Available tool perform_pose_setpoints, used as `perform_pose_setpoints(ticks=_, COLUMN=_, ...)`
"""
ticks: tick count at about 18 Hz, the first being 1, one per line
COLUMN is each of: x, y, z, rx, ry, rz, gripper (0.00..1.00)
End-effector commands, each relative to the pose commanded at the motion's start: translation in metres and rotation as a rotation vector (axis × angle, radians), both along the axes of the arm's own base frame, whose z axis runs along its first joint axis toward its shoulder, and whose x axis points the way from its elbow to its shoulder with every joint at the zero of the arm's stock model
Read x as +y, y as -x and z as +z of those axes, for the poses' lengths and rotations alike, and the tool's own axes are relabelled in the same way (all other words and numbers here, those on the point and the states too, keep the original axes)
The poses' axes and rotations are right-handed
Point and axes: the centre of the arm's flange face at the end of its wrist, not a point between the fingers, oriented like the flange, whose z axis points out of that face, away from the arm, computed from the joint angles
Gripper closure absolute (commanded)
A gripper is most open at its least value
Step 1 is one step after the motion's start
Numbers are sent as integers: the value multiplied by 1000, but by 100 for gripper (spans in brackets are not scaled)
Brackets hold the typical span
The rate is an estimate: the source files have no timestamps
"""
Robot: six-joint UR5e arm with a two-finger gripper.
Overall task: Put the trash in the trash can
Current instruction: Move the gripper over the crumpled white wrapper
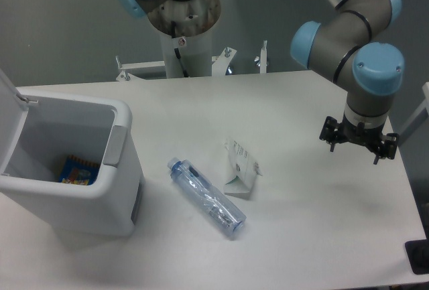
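A crushed bottle and flattened carton lie mid-desk, beside the open trash can. The gripper hovers near the right edge, holding nothing; its jaws' spread cannot be told.

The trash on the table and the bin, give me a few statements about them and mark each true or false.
1. The plastic bottle lies on the table. True.
2. The white carton is inside the bin. False: it lies on the table beside the bottle.
3. The bin's lid is open. True.
4. The pincer holds the bottle. False: it hangs empty above the table, right of the carton.
5. The bin is empty. False: a blue-and-orange wrapper lies inside.
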Motion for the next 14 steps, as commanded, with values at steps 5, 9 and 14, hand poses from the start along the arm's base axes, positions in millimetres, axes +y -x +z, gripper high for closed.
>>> perform_pose_setpoints(ticks=5, x=6, y=-7, z=5, rx=0, ry=-6, rz=-8, gripper=0)
perform_pose_setpoints(ticks=9, x=13, y=-27, z=-6, rx=-12, ry=-8, rz=3, gripper=0)
perform_pose_setpoints(ticks=14, x=0, y=-58, z=-32, rx=32, ry=-43, rz=4, gripper=0)
